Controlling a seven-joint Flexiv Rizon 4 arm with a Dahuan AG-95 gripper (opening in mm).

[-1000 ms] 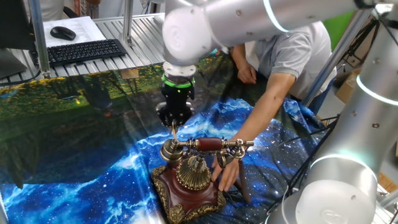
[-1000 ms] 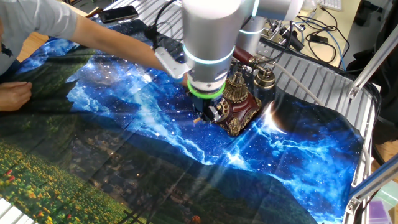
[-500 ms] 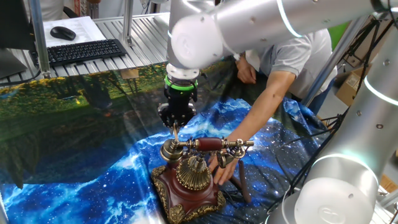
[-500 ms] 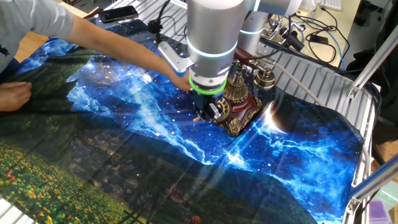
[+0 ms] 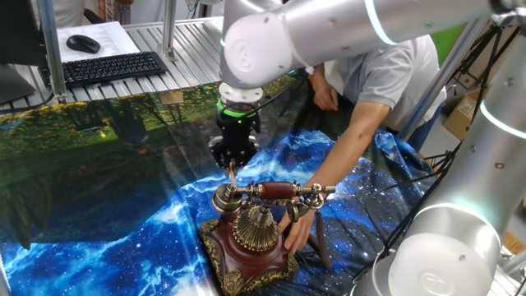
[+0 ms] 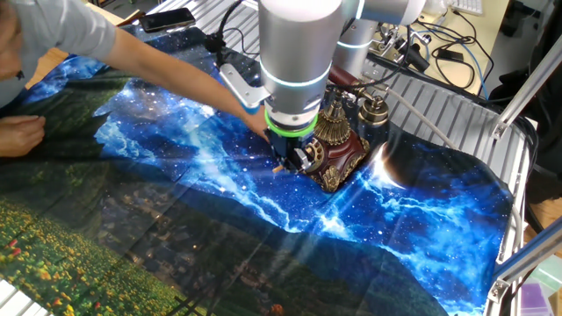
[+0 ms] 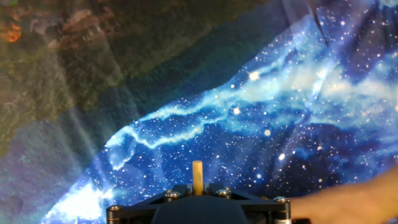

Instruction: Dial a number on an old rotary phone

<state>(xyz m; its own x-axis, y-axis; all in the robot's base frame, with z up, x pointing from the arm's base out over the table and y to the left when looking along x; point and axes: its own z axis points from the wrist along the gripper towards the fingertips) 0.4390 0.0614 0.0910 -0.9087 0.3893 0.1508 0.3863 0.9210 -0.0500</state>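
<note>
You're seeing a red-brown phone [image 5: 251,247] with brass trim, sitting on a blue starry galaxy cloth [image 6: 413,211] fading into dark green landscape print; silver arm [image 6: 299,44] glowing with a green ring, black keyboard [image 5: 111,67].

Shiny brass-and-lacquer phone on printed cloth under a glossy metal arm.

The old rotary phone [image 5: 251,234] has a polished red-brown base, gleaming brass trim and dial dome. The cloth [image 6: 421,219], a thin, creased galaxy print, has a soft sheen. The robot arm [image 5: 329,33] is smooth silver-grey metal. A pale, matt wooden-looking peg [image 7: 197,177] sticks out from the black gripper [image 5: 233,154].
</note>
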